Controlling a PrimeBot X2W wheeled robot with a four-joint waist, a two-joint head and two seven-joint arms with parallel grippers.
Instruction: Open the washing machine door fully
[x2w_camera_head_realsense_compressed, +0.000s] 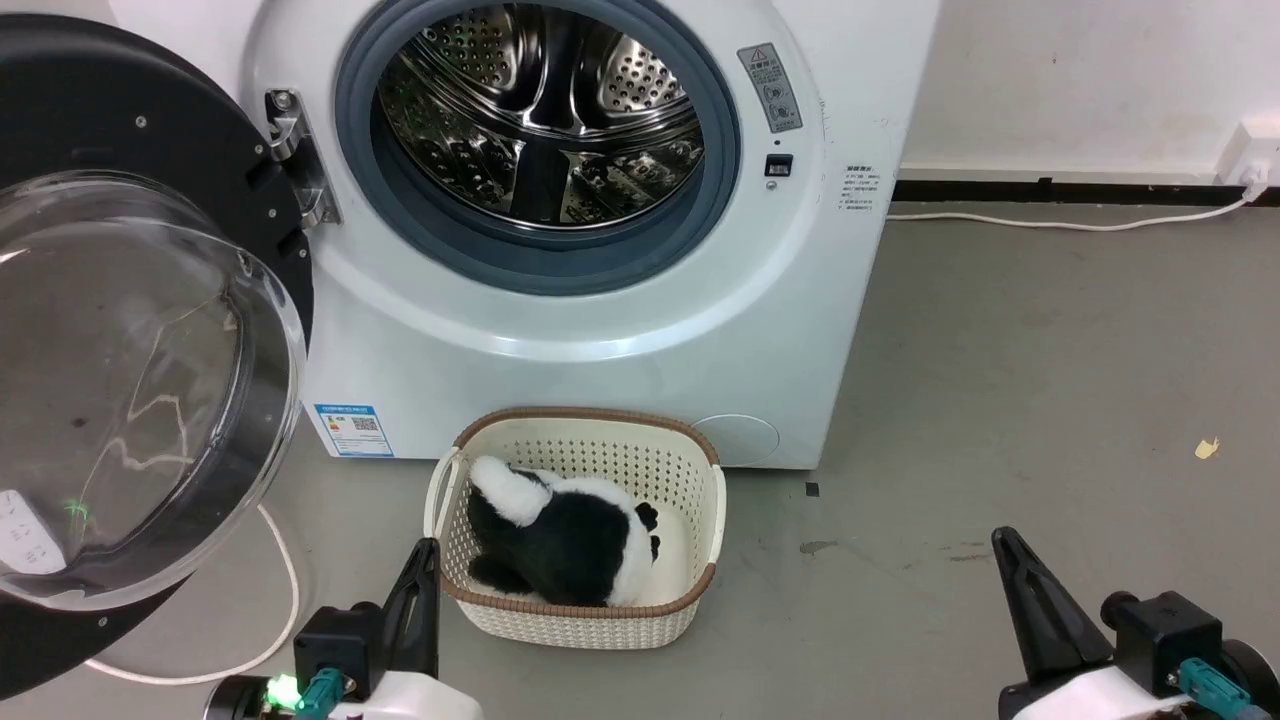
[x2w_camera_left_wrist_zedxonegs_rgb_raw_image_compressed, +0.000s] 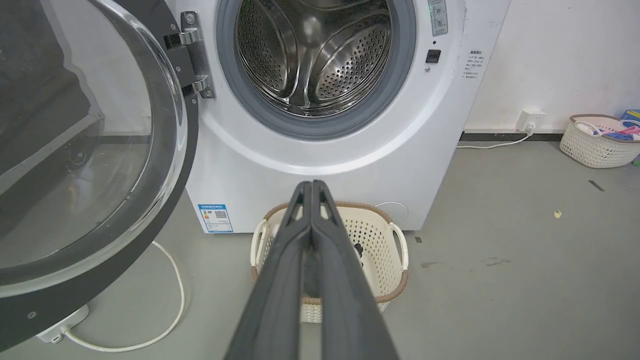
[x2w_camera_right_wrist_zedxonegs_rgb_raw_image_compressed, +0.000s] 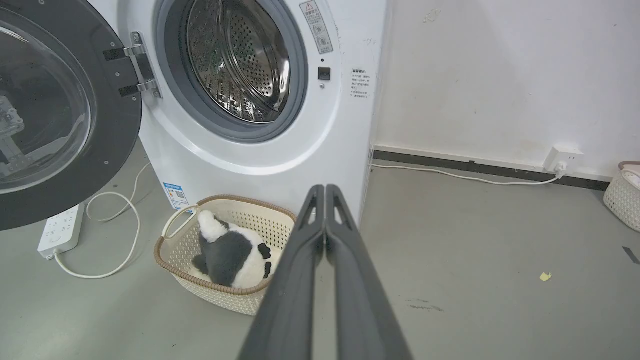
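At the top of the head view, a white washing machine (x2w_camera_head_realsense_compressed: 600, 340) is seen front on, its steel drum (x2w_camera_head_realsense_compressed: 540, 110) laid bare inside a grey ring. To the left of it the door (x2w_camera_head_realsense_compressed: 140, 350) is swung wide on a metal hinge (x2w_camera_head_realsense_compressed: 295, 155), so that its black rim and bulging clear glass bowl are turned toward the camera. A blue label (x2w_camera_head_realsense_compressed: 350, 430) is stuck low on the machine's front. On the grey floor (x2w_camera_head_realsense_compressed: 1000, 350) just before the machine a cream basket (x2w_camera_head_realsense_compressed: 580, 625) is set, and a black-and-white plush toy (x2w_camera_head_realsense_compressed: 570, 540) is laid in it. A white cord (x2w_camera_head_realsense_compressed: 285, 580) is looped on the floor beside the door. The left claw (x2w_camera_head_realsense_compressed: 427, 550) is shown at the lower left, just beside the basket, and the right claw (x2w_camera_head_realsense_compressed: 1005, 540) at the lower right over bare floor. Each is seen as a single dark spike, pressed shut and holding nothing, well apart from the door.

Along the left wrist view, the left claw's two fingers (x2w_camera_left_wrist_zedxonegs_rgb_raw_image_compressed: 280, 280) are seen pressed together at the tips, with nothing between them, pointed toward the basket and the machine's lower front. The open door is shown at the left edge, with a power strip (x2w_camera_left_wrist_zedxonegs_rgb_raw_image_compressed: 65, 322) on the floor below its rim. A second basket (x2w_camera_left_wrist_zedxonegs_rgb_raw_image_compressed: 597, 142) is set by the wall at far right.

Along the right wrist view, the right claw's fingers (x2w_camera_right_wrist_zedxonegs_rgb_raw_image_compressed: 295, 280) are likewise closed on nothing. Beyond them the machine is seen at an angle, the door hung open at the upper left, and the basket with the toy is placed just left of the fingers.
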